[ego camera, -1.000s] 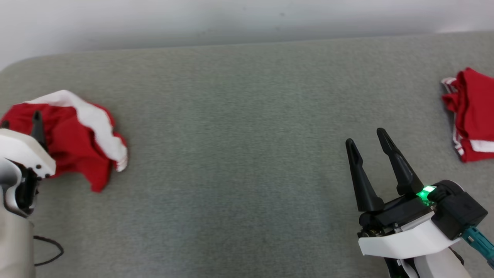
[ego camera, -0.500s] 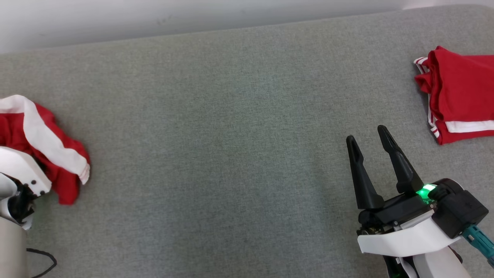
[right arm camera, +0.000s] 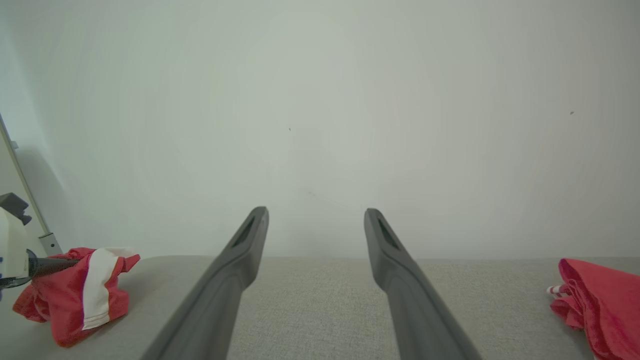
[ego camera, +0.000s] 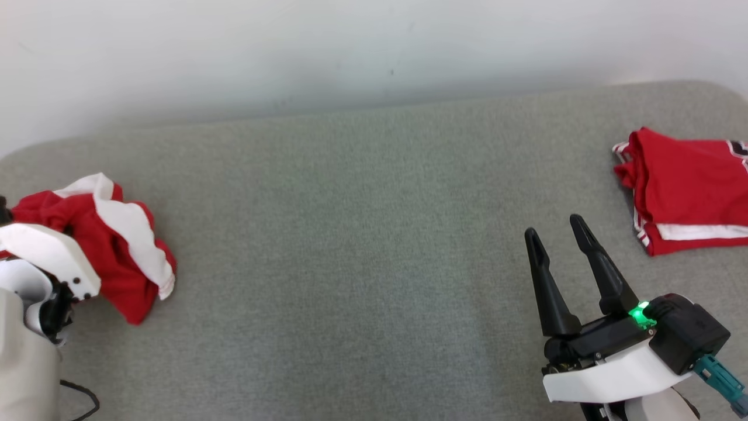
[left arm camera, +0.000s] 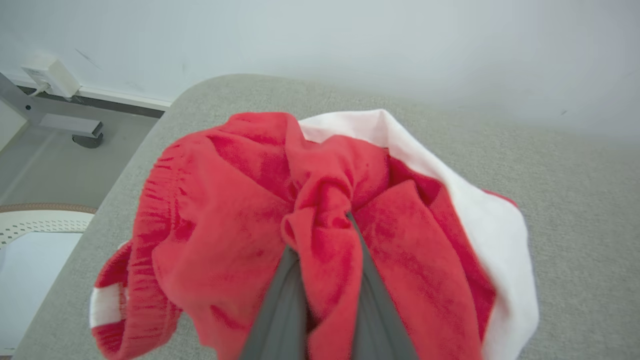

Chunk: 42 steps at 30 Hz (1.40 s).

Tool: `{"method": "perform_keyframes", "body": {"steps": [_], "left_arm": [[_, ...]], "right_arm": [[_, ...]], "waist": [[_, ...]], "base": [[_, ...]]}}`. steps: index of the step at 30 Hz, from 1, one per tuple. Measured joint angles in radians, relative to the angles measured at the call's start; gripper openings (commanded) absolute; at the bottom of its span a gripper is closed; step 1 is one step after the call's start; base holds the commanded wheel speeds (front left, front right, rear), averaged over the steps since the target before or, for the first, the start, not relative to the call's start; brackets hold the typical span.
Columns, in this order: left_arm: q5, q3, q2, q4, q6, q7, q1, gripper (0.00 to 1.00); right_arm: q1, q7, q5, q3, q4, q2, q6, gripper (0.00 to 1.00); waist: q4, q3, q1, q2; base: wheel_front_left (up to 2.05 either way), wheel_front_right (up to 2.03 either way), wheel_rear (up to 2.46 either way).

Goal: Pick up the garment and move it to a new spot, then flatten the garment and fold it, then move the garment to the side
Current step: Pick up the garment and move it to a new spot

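Note:
The garment [ego camera: 120,245] is a crumpled red piece with a broad white band, lying at the far left of the grey padded surface [ego camera: 350,263]. My left gripper [left arm camera: 327,237] is shut on the garment, a fold of red cloth pinched between its grey fingers [left arm camera: 280,305]. From above, its fingers are buried in the cloth behind the white wrist shell [ego camera: 49,257]. In the right wrist view the garment [right arm camera: 75,295] hangs bunched from the left gripper's dark finger [right arm camera: 52,264]. My right gripper [ego camera: 552,227] hovers open and empty at the lower right, its jaws [right arm camera: 316,214] spread wide.
A second red garment [ego camera: 684,187], folded with white stripes, lies at the far right and also shows as [right arm camera: 600,295]. A pale wall [ego camera: 374,52] runs behind the surface. Past the surface's rounded left edge are the floor, a metal frame leg [left arm camera: 55,122] and a white perforated object [left arm camera: 30,225].
The head camera has shifted. My left gripper has closed on the garment, and the cloth is now bunched higher around it. The right gripper stays open in place.

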Motion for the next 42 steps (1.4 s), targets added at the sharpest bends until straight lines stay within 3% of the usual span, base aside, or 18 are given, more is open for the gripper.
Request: {"method": "perform_keyframes", "body": {"steps": [7, 12, 22, 27, 33, 39, 40, 41, 42], "left_arm": [[0.022, -0.072, -0.020, -0.093, -0.024, -0.017, -0.005, 0.00], [0.001, -0.120, -0.041, -0.233, -0.040, -0.031, 0.031, 0.00], [-0.072, -0.222, -0.118, -0.598, -0.044, 0.007, 0.218, 0.00], [-0.072, -0.274, -0.161, -0.712, -0.030, 0.030, 0.318, 0.00], [-0.051, -0.315, -0.202, -0.715, 0.001, -0.014, 0.396, 0.00], [-0.025, -0.364, -0.251, -0.578, 0.003, -0.116, 0.419, 0.01], [-0.025, -0.368, -0.261, -0.551, 0.003, -0.143, 0.419, 0.36], [-0.025, -0.377, -0.267, -0.518, 0.003, -0.153, 0.418, 0.92], [-0.022, -0.390, -0.273, -0.483, 0.000, -0.160, 0.418, 1.00]], "right_arm": [[0.048, 0.000, 0.008, -0.006, 0.013, -0.004, 0.000, 1.00], [0.073, 0.000, 0.018, -0.018, 0.009, -0.010, 0.000, 1.00], [0.090, 0.000, 0.025, -0.042, -0.019, -0.023, 0.000, 1.00], [0.100, 0.000, 0.026, -0.034, -0.024, -0.029, 0.000, 1.00], [0.103, 0.000, 0.032, -0.028, -0.025, -0.030, 0.000, 1.00], [0.093, 0.000, 0.032, -0.013, -0.005, -0.034, 0.000, 1.00], [0.088, 0.000, 0.032, -0.013, -0.004, -0.034, 0.000, 1.00], [0.085, 0.000, 0.032, -0.014, -0.002, -0.034, 0.000, 1.00], [0.083, 0.000, 0.033, -0.012, 0.001, -0.034, 0.000, 1.00]], "waist": [[0.010, -0.120, -0.0001, 0.0000], [0.003, -0.190, -0.0004, 0.0000], [-0.083, -0.244, -0.0003, 0.0001], [-0.135, -0.248, -0.0002, 0.0001], [-0.180, -0.220, -0.0001, 0.0001], [-0.197, -0.180, -0.0001, 0.0001], [-0.197, -0.175, -0.0001, 0.0001], [-0.195, -0.171, -0.0001, 0.0001], [-0.193, -0.168, 0.0000, 0.0001]], "base": [[0.00, 0.00, 0.00], [0.00, 0.00, 0.00], [0.00, 0.00, 0.00], [0.00, 0.00, 0.00], [0.00, 0.00, 0.00], [0.00, 0.00, 0.00], [0.00, 0.00, 0.00], [0.00, 0.00, 0.00], [0.00, 0.00, 0.00]]}}
